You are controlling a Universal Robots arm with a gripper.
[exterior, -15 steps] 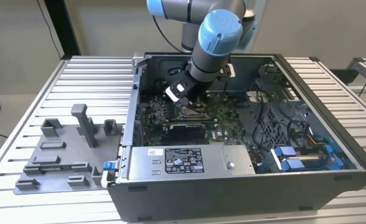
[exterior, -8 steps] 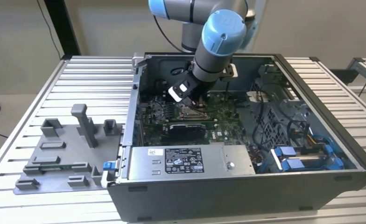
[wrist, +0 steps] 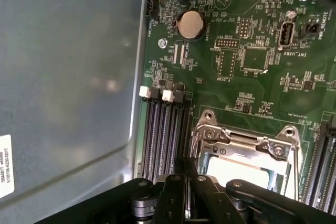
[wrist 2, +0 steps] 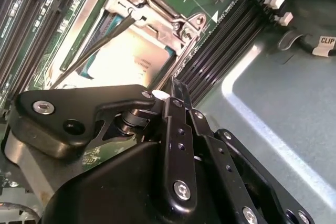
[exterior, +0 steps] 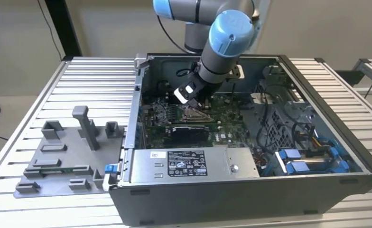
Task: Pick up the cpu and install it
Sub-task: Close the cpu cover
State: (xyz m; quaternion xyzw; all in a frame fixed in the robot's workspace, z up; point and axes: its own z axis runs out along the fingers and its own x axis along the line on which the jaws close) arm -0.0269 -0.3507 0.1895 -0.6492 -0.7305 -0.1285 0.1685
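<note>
One cpu point(wrist 2: 123, 59), a flat square with a glaring silvery-white top, lies inside the single metal-framed socket point(wrist: 210, 132) on the motherboard point(wrist: 252, 51) of the open computer case point(exterior: 237, 204). The gripper point(wrist 2: 176, 85) hangs over the socket's edge, its fingers pressed together around nothing visible. Its black linkage hides part of the cpu in both wrist views. One grey tray point(exterior: 59, 156) sits on the tabletop point(exterior: 97, 76), toward the exterior view's left edge.
</note>
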